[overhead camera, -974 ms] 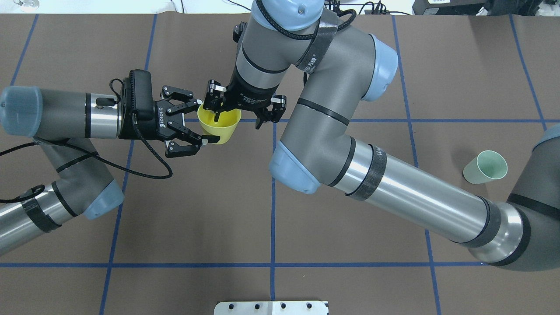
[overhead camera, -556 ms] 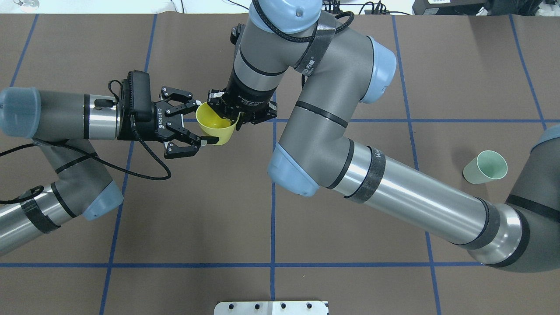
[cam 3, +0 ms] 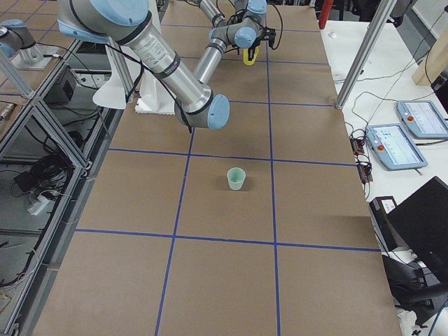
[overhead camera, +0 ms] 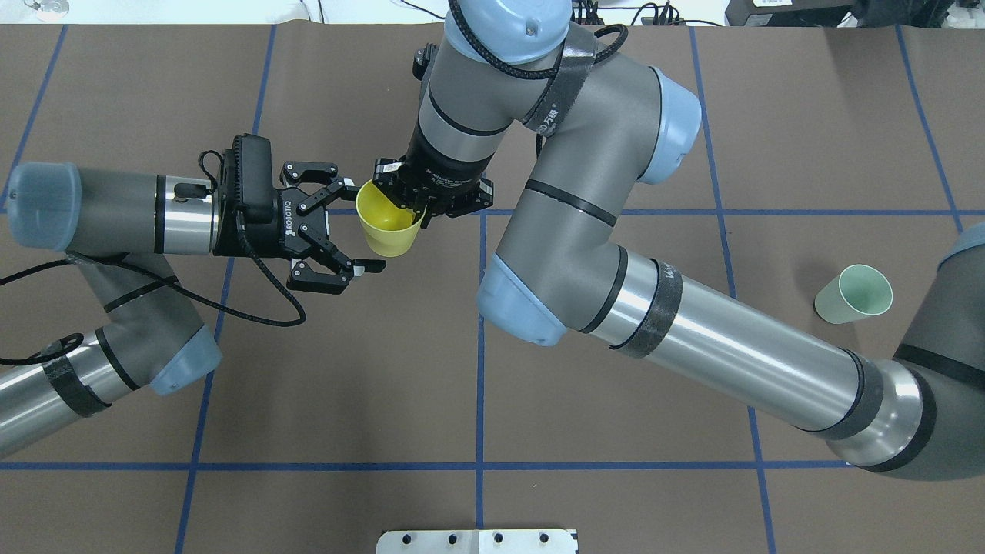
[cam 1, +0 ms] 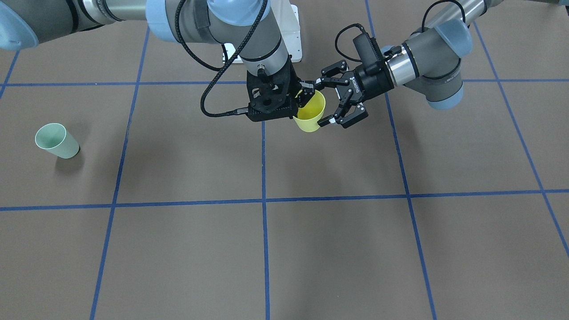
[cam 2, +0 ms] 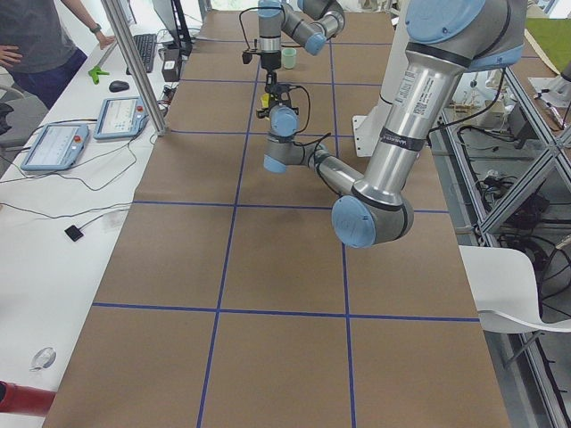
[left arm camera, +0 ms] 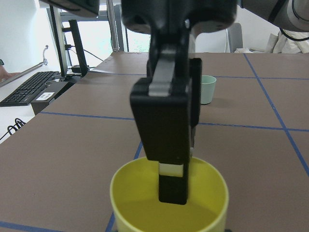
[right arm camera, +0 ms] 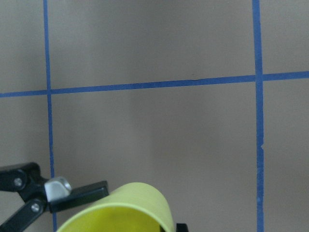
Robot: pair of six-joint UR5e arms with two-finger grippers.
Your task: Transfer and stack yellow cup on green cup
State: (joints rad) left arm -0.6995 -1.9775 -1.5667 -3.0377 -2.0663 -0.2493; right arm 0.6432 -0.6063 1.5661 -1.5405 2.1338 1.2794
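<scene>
Overhead exterior suggests you are mid-handover: right tool clamped on yellow cup, left tool spread apart at its side; next, carry it to green cup at frame's right.

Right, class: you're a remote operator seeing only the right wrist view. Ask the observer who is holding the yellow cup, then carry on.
Observer: The right gripper pinches the yellow cup by its rim, one jaw inside it.
Operator: And the left gripper?
Observer: Open, jaws spread either side of the cup.
Operator: Where's the green cup?
Observer: Upright on the table, far off to the robot's right.
</scene>
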